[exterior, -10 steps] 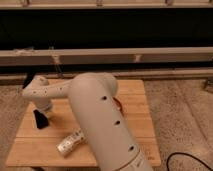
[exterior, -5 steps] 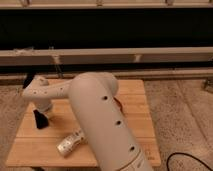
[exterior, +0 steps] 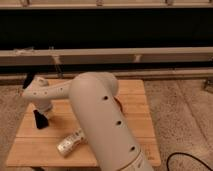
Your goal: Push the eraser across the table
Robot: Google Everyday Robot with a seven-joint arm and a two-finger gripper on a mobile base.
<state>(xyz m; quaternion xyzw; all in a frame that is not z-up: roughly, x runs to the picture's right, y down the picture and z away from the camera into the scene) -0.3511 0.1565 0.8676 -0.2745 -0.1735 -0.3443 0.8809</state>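
The light-wood plank table fills the middle of the camera view. My white arm reaches from the bottom right across it to the left side. My gripper is dark and hangs straight down from the wrist, its tip at the tabletop near the left edge. The eraser does not show as a separate thing. A dark shape at the gripper's tip cannot be told apart from the gripper itself.
A whitish-silver oblong bumpy object lies on the table's front left, right of and in front of the gripper. A small reddish thing peeks out behind my arm. A black cable lies on the floor at right. A dark wall with rails stands behind.
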